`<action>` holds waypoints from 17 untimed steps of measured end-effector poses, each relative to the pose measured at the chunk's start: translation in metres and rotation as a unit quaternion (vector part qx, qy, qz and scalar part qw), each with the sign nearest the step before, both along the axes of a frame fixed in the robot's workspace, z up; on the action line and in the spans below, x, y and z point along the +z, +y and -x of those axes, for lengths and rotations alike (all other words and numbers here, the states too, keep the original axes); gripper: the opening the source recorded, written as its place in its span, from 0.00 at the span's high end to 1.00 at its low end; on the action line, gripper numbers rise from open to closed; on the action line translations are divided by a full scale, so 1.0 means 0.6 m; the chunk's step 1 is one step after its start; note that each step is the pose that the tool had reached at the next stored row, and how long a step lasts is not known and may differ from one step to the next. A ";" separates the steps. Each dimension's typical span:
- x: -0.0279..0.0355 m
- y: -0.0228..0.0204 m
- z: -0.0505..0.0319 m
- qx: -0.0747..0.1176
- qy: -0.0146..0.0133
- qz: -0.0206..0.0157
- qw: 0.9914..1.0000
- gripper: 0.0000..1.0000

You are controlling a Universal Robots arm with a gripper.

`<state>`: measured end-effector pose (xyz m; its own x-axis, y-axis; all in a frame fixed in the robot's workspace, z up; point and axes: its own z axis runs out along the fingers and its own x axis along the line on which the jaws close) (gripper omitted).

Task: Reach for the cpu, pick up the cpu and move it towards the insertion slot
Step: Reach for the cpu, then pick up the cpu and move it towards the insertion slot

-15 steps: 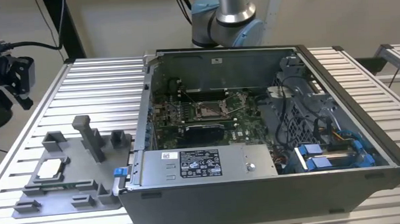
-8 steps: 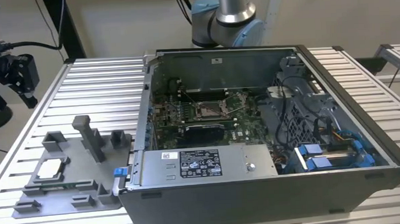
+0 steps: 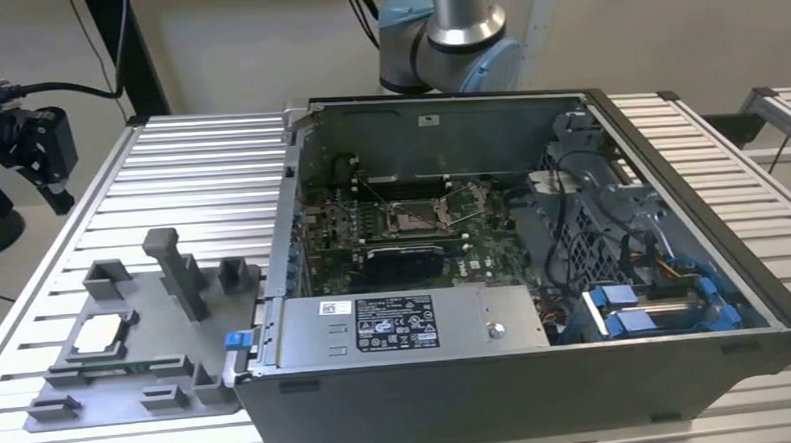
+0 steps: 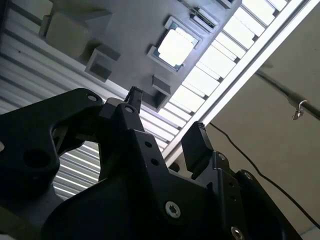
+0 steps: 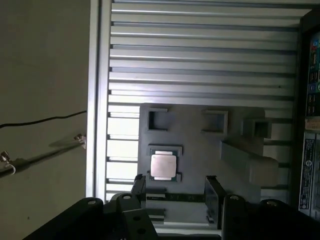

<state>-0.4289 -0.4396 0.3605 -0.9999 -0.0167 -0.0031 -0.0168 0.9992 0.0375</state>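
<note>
Slatted metal table (image 3: 193, 170) with cpu (image 5: 163, 166), beige wall (image 3: 255, 47)

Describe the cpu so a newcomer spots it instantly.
Start at the open computer case; on the exterior view's left of it a grey fixture plate lies on the slatted table. The cpu sits in a square frame on that plate, the only pale, flat square among grey raised blocks.

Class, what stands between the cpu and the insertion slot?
Exterior view: between cpu and insertion slot stand a grey upright post, a grey block and the case wall.
</note>
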 end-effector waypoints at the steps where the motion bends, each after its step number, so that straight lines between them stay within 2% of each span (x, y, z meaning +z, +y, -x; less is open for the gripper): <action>1: -0.001 0.0000 0.000 0.000 0.000 0.000 1.000 0.00; 17: -0.026 -0.0001 0.000 0.000 0.000 0.000 1.000 0.00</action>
